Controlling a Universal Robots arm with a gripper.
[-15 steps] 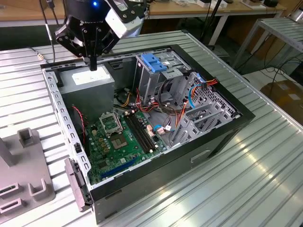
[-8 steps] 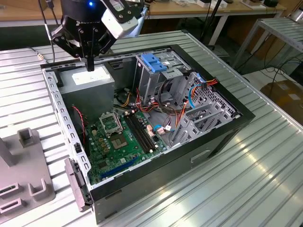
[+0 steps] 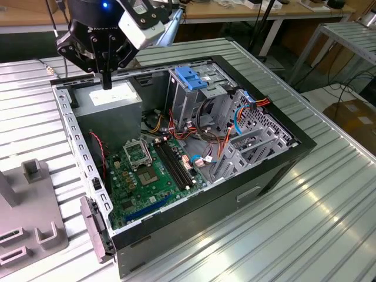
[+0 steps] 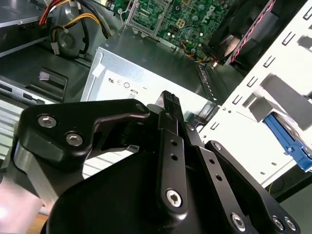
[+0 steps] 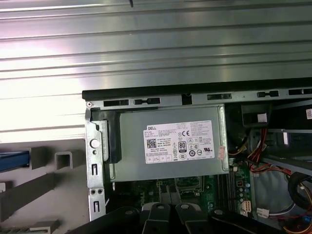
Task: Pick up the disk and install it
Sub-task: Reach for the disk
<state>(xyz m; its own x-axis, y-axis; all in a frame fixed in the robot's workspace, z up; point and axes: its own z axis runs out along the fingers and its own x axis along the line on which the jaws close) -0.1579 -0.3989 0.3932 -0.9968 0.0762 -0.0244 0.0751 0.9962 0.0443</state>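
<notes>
Setting: robotics test lab.
We identify it by the ribbed aluminium bench carrying an opened computer case and a grey fixture, the robot arm above it, and wooden worktables and floor cables behind.

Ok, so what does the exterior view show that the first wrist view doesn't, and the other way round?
Exterior view: the whole open computer case on the ribbed table, the blue clip atop the drive cage, and the gripper hanging shut over the power supply. First wrist view: the power supply's white sticker seen head-on, and a blue strip at the grey fixture, too cropped to identify. Both: the power supply, the computer case's rim, some green motherboard, the grey fixture and the table.
</notes>
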